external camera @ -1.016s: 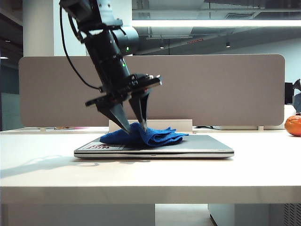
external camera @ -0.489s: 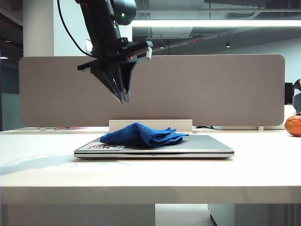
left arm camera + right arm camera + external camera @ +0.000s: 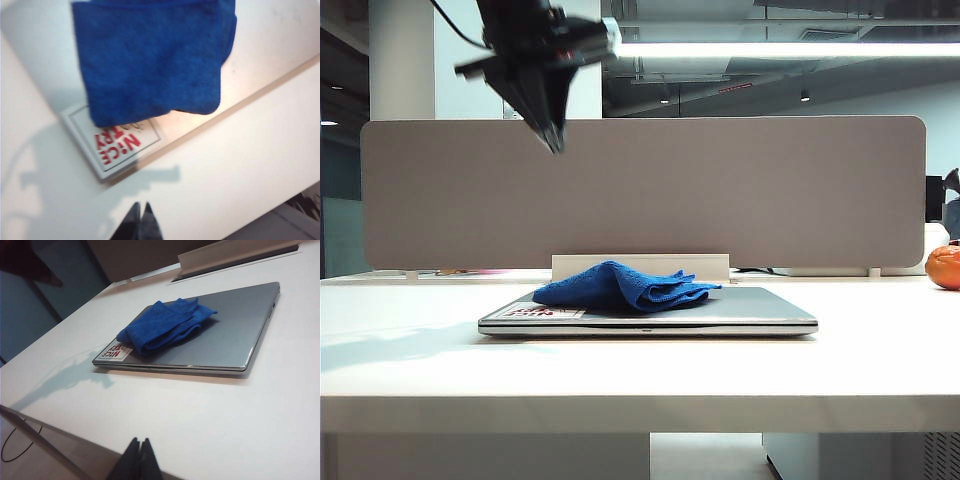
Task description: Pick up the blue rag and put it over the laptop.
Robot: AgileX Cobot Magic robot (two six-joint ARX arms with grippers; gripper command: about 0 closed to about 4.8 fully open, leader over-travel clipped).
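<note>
The blue rag (image 3: 622,285) lies in soft folds on the closed silver-grey laptop (image 3: 750,312), over its left half; both also show in the right wrist view as the rag (image 3: 165,325) on the laptop (image 3: 235,335). A white sticker with red print (image 3: 117,145) peeks out beside the rag (image 3: 150,55). My left gripper (image 3: 554,140) hangs high above the laptop's left end, shut and empty; its fingertips (image 3: 140,206) are pressed together. My right gripper (image 3: 139,441) is shut and empty, off the table's near edge, and is out of the exterior view.
A grey partition (image 3: 770,190) stands behind the white table (image 3: 640,370). A white riser (image 3: 710,264) sits behind the laptop. An orange round object (image 3: 944,266) rests at the far right edge.
My left gripper let go of the rag, shut its jaws and rose up and to the left, away from the laptop. The rag stayed lying on the lid.
</note>
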